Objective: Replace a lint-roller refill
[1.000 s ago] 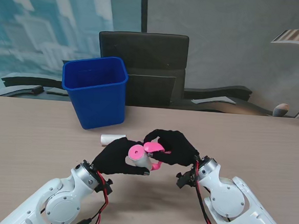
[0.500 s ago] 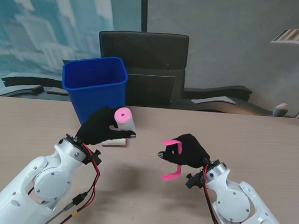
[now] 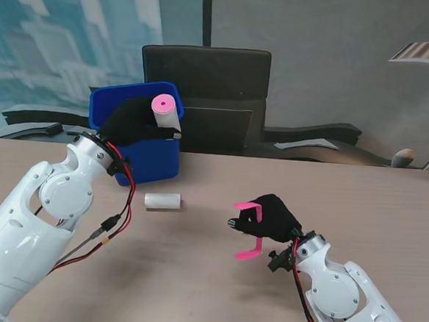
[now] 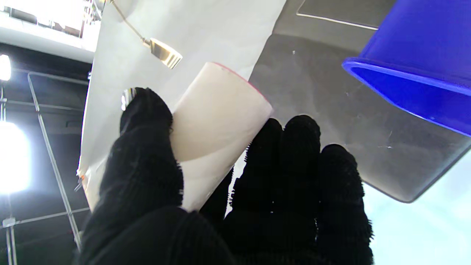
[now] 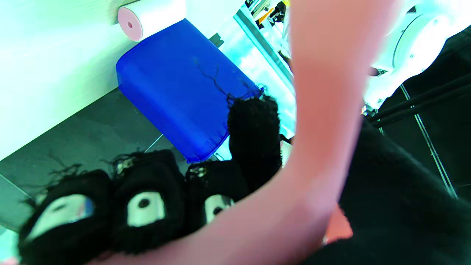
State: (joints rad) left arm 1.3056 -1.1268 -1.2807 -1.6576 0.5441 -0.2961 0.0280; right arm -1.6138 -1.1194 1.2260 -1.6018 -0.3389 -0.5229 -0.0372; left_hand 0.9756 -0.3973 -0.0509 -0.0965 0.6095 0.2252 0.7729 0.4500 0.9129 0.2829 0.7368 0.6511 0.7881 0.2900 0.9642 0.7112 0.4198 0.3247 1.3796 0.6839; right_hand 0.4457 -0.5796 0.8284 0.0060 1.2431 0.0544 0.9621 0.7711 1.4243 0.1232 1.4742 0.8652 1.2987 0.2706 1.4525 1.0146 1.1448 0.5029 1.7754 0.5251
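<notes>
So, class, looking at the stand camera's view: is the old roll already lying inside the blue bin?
No: the left robot hand holds the old roll upright over the blue bin.

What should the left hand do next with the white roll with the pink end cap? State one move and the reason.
Probably open the fingers and let it drop. The left hand holds the white roll with the pink end cap over the blue plastic bin, seemingly above its opening. The right hand holds the bare pink lint-roller handle, and another white roll lies on the table.
</notes>
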